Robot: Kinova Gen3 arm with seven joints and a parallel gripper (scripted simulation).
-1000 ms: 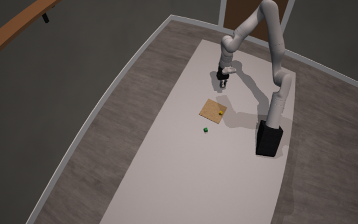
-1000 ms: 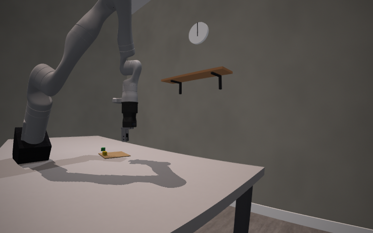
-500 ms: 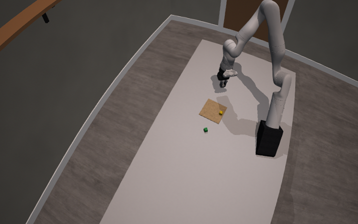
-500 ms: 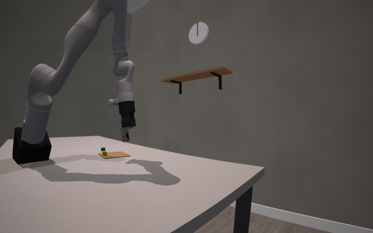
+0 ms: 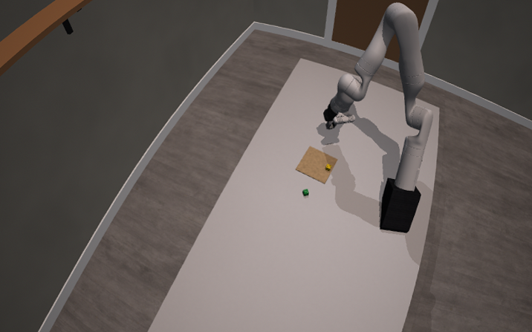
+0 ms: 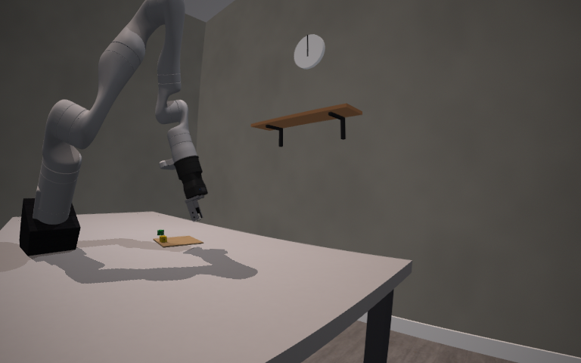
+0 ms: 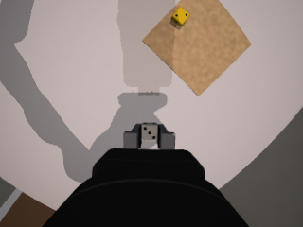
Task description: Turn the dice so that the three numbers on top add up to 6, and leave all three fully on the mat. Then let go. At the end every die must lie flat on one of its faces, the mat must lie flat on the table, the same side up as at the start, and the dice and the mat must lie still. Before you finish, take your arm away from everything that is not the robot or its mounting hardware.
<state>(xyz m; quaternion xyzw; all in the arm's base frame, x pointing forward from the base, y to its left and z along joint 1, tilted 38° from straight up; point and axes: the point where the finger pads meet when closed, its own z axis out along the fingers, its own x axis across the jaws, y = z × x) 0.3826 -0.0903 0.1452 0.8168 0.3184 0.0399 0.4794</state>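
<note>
My gripper (image 5: 330,124) (image 6: 196,215) (image 7: 149,132) is shut on a white die (image 7: 151,132) and holds it in the air, above the table and off to one side of the mat. The die's visible face shows two or three dark pips. The tan square mat (image 5: 313,166) (image 6: 184,240) (image 7: 211,51) lies flat on the table. A yellow die (image 5: 328,167) (image 6: 163,239) (image 7: 181,17) sits on the mat near one edge. A green die (image 5: 305,192) (image 6: 160,232) lies on the bare table, off the mat.
The arm's black base (image 5: 399,207) (image 6: 48,231) stands on the pale table (image 5: 271,257) (image 6: 214,308). The table's edge shows in the wrist view's lower right. A wall shelf (image 6: 306,116) and a clock (image 6: 309,51) are far off.
</note>
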